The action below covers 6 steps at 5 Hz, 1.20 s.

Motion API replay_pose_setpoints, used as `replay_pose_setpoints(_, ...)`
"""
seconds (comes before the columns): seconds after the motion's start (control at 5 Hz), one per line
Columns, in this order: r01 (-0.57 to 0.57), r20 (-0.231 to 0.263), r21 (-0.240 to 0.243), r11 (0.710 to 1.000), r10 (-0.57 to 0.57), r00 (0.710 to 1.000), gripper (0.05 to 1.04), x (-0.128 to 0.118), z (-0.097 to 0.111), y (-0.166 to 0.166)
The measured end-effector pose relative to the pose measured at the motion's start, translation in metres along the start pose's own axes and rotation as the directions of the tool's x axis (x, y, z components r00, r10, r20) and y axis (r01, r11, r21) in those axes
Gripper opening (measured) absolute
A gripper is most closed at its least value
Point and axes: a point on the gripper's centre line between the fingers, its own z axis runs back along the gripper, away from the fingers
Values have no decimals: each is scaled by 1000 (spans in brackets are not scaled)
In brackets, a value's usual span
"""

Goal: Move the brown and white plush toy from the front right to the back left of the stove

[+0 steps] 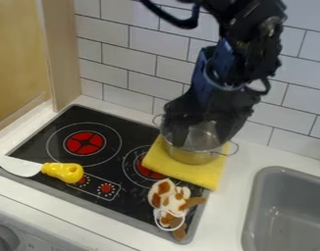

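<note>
- We see the black gripper (199, 139) hanging down over the metal pot (193, 156), its fingers reaching into the pot's mouth.
- We find the claw wide, its two fingers apart, with the pot's inside showing between them.
- We see the pot upright on a folded yellow cloth (168, 163), its wire handles sticking out at both sides.
- Below the pot in our view, near the cloth, we see a brown-and-white toy (167, 197) at the edge of the black stove top (131, 128).
- Well to the left of the pot, we see a spatula-like tool (50, 169) with a yellow handle, lying across the stove's edge.
- To the pot's lower right, we see a grey sink (280, 170); behind the pot, a white tiled wall (140, 48).
</note>
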Motion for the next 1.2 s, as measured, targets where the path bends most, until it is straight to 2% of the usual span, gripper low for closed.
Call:
replay_pose_setpoints(0.2,20,-34,10,1000,-20,999,999,-20,-6,6)
replay_pose_setpoints(0.6,4,-70,59,998,0,998,999,-37,-18,18)
replay_pose_setpoints(1.0,3,-126,98,995,9,992,980,-57,-36,34)
replay_pose_setpoints(1.2,-2,-166,86,996,16,986,878,-66,-46,36)
